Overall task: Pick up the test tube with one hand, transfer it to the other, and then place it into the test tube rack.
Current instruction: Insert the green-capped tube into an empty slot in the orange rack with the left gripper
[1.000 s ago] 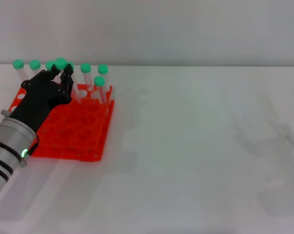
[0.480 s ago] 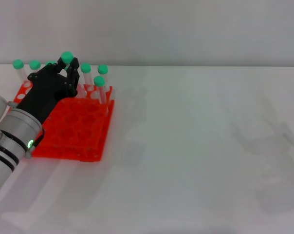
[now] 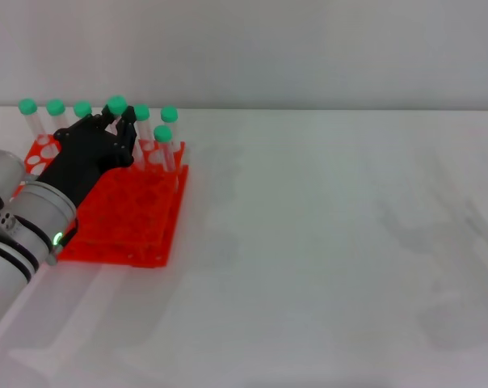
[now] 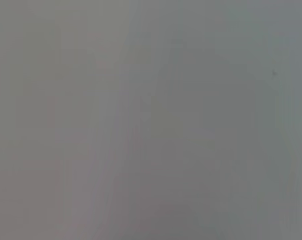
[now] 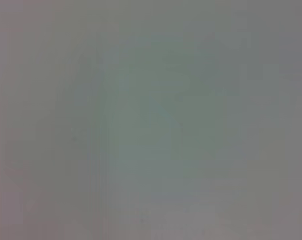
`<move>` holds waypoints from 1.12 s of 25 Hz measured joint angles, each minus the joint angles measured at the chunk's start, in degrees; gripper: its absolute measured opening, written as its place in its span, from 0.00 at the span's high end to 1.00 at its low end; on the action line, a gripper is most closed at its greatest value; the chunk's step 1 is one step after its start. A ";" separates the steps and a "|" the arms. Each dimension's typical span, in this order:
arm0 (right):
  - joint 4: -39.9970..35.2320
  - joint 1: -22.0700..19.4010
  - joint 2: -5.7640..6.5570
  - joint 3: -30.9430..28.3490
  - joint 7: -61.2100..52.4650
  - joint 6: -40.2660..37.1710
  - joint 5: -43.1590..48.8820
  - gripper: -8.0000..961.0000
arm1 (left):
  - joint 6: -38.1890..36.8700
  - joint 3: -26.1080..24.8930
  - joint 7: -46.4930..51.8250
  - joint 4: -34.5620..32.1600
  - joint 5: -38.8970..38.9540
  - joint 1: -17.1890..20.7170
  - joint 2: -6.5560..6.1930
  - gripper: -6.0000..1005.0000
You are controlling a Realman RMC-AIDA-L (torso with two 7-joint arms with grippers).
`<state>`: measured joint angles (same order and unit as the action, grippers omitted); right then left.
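Head view: the left gripper (image 3: 121, 120) sits over the far rows of the test tube rack (image 3: 131, 214) with its black fingers pinched on the test tube (image 3: 117, 109) just under the green cap, the tube upright among 6 other capped tubes standing in the far holes. Both wrist views give only featureless grey (no gripper, no tube), and the right gripper appears nowhere. The tube looks light, stiff and slick-walled, so a hold near the cap seems safest.
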<state>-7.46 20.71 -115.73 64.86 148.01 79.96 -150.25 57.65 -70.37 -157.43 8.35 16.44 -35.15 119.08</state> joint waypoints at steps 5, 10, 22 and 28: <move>0.00 0.20 -0.11 -0.01 0.00 -0.08 -0.02 0.11 | -2.28 0.21 -0.01 0.07 -0.01 -0.58 -0.04 0.76; -0.08 0.30 -0.15 0.04 0.00 -0.08 -0.04 0.11 | -7.76 0.32 -0.03 0.09 -0.07 -1.87 0.02 0.76; -0.10 0.34 -0.20 -0.01 0.00 0.15 -0.05 0.11 | -10.24 0.59 -3.26 3.29 -0.99 0.08 0.30 0.77; -0.14 0.15 -0.20 -0.01 0.00 0.24 -0.01 0.11 | -9.37 0.47 -4.36 6.27 -1.00 3.43 0.29 0.68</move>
<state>-7.60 20.87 -115.93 64.86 148.01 80.21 -150.26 48.28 -69.90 -161.79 14.62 15.44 -31.72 119.37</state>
